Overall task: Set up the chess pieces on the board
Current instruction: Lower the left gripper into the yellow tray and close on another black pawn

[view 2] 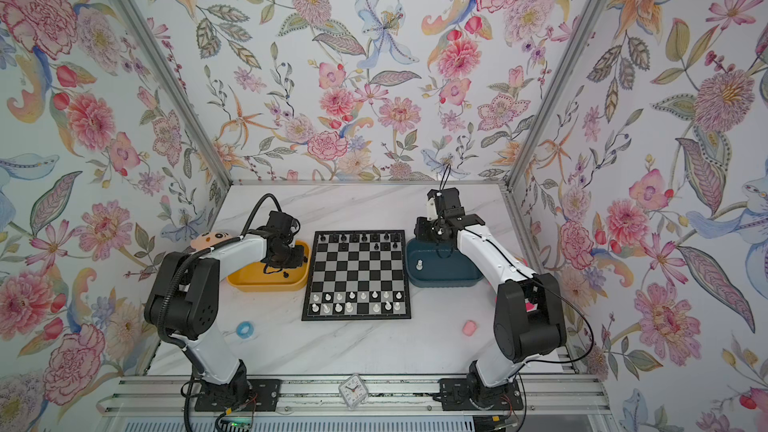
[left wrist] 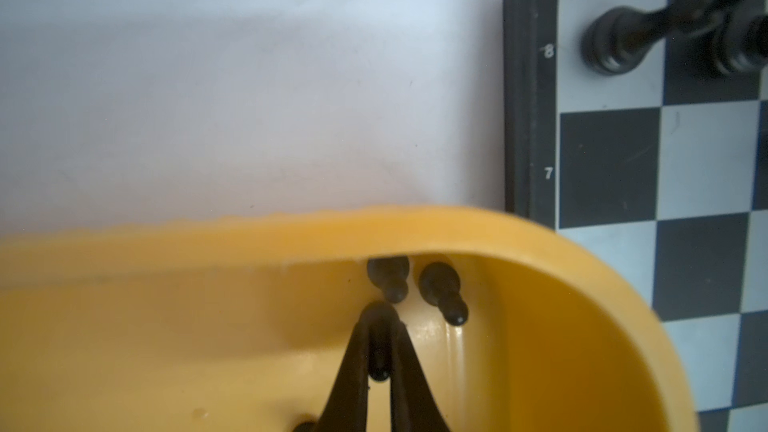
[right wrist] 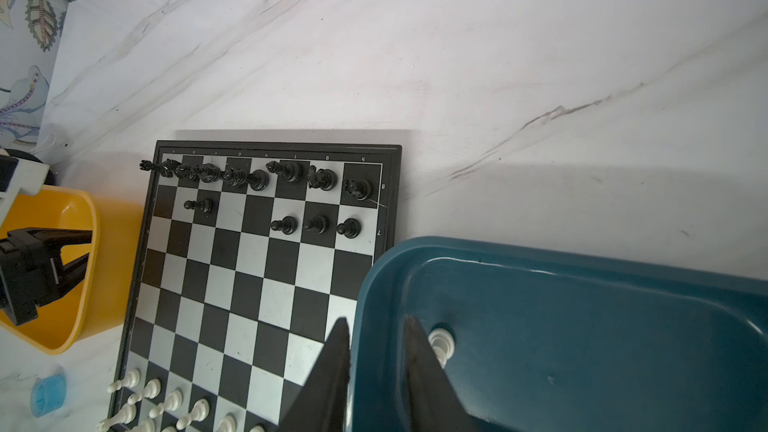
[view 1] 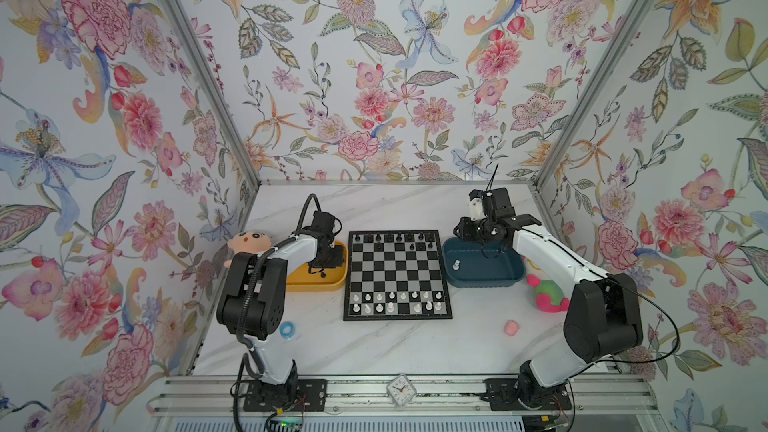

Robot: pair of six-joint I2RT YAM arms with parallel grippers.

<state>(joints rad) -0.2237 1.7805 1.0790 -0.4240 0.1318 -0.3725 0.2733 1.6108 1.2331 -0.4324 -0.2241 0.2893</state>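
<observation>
Top views look down from high; close wrist cameras both catch the board (right wrist: 249, 284).

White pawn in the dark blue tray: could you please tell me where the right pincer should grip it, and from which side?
Probably from straight above, closing on the slim stem under the head. The white pawn seems to stand upright, close beside a wall of the dark blue tray, which blocks a sideways approach.

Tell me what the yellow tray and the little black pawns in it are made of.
Yellow tray: probably plastic, smooth and glossy; light glints on its floor, and its rim is rounded and moulded. Black pawns: likely hard plastic too, shiny with small highlights; the blur leaves it open.
</observation>
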